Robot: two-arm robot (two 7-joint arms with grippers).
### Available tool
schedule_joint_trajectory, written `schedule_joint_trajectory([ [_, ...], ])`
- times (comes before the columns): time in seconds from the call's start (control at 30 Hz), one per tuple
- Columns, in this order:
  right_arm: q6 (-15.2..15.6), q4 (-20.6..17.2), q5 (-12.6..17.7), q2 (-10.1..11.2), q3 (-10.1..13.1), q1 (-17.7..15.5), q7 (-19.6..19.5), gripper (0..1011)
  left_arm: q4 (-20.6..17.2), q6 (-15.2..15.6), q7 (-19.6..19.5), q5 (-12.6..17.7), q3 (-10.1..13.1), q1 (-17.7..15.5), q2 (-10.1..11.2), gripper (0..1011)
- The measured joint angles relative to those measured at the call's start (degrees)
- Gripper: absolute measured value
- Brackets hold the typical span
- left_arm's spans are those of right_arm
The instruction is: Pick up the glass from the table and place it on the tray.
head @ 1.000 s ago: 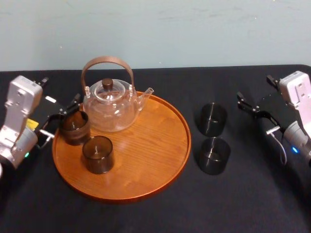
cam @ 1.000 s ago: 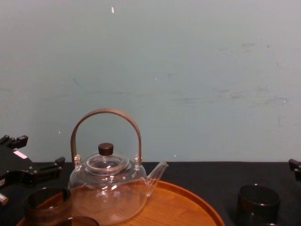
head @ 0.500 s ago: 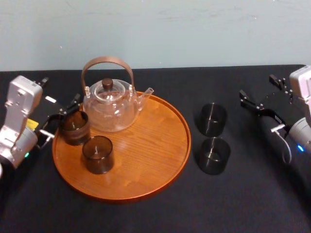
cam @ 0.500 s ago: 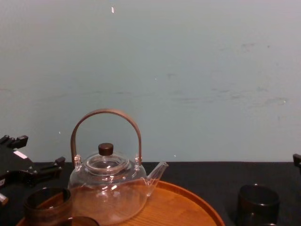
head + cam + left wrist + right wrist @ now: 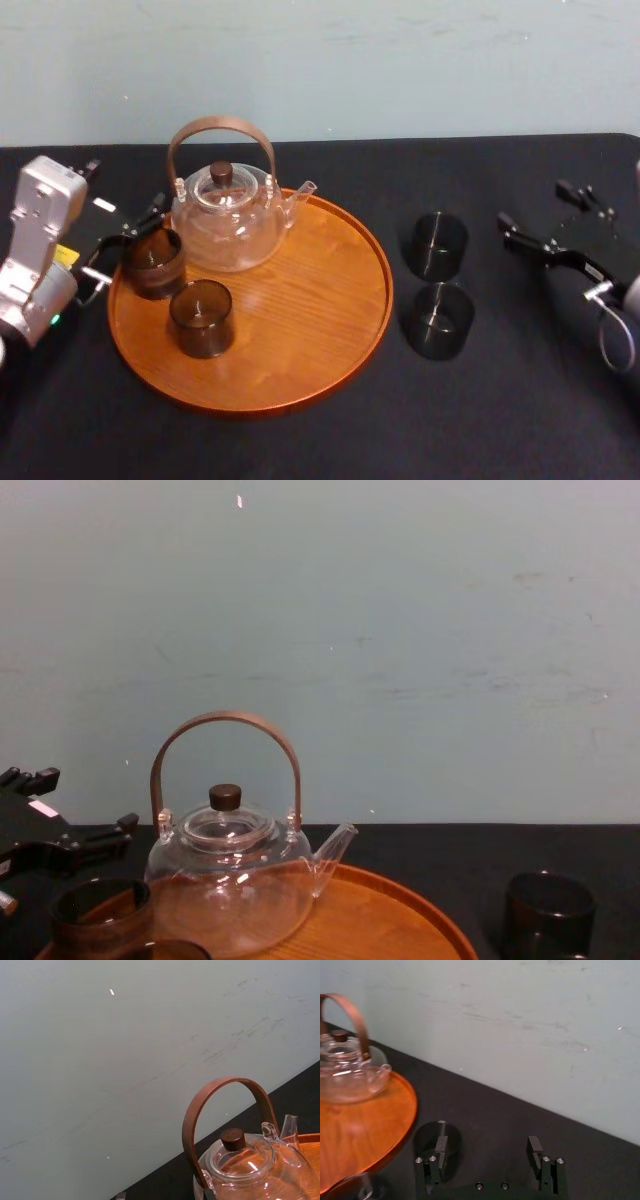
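Two dark smoky glasses stand on the black table right of the tray, the far glass (image 5: 438,245) (image 5: 548,912) and the near glass (image 5: 440,320). On the round wooden tray (image 5: 320,330) stand two more glasses, one at its left rim (image 5: 153,262) and one nearer the front (image 5: 201,318). My left gripper (image 5: 128,240) is open at the tray's left edge, with nothing between its fingers. My right gripper (image 5: 531,203) (image 5: 487,1152) is open and empty, right of the far table glass (image 5: 451,1136) and apart from it.
A clear glass teapot (image 5: 225,215) (image 5: 250,1165) with an arched brown handle stands at the back of the tray. A pale wall runs along the table's far edge. Bare black table lies in front of the tray.
My right gripper has drawn back to the right and toward the table's near side, away from the two table glasses. The left gripper and all glasses have stayed put.
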Motion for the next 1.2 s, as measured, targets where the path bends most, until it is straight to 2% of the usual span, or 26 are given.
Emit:
schedule_joint_trajectory([
  [0.2,0.35,-2.51,1.47,2.23,1.57,-3.17,3.52,1002,0.0,0.0,0.0,0.0,0.0,0.0,0.0,1001],
  [0.33,-0.23,-3.37,1.95,4.32,2.17,-4.91,7.7,1002,0.0,0.0,0.0,0.0,0.0,0.0,0.0,1001],
  [0.63,-1.74,-3.07,1.88,7.01,2.1,-6.15,15.48,1002,0.0,0.0,0.0,0.0,0.0,0.0,0.0,1001],
  [0.87,-2.79,-2.21,0.9,8.03,1.27,-6.07,20.51,1002,0.0,0.0,0.0,0.0,0.0,0.0,0.0,1001],
  [1.2,-3.2,-2.03,-0.32,8.52,0.62,-5.93,24.67,1002,0.0,0.0,0.0,0.0,0.0,0.0,0.0,1001],
])
